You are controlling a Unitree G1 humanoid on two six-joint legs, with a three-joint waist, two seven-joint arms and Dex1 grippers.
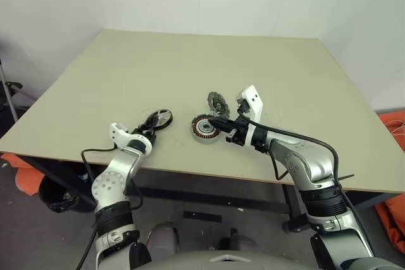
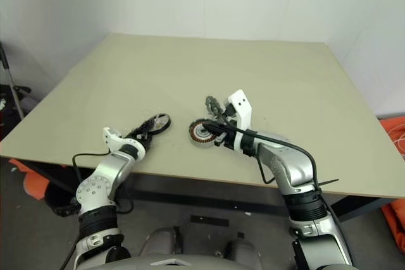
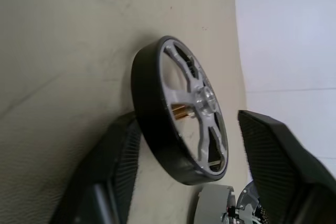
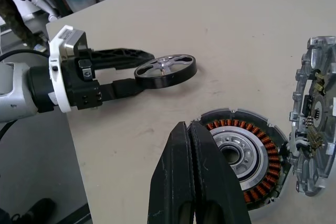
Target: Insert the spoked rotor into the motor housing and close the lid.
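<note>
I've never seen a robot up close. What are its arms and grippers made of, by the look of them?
Silver-grey jointed arms with black bands and loose black cables. Each wrist has a white block. The left gripper and right gripper each have two black, ribbed fingers.

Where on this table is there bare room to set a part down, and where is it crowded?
The whole far half of the table is bare, as are its left and right margins. It is crowded near the front edge: the left gripper around the spoked rotor, then the motor housing, the lid propped beside it, and the right gripper.
</note>
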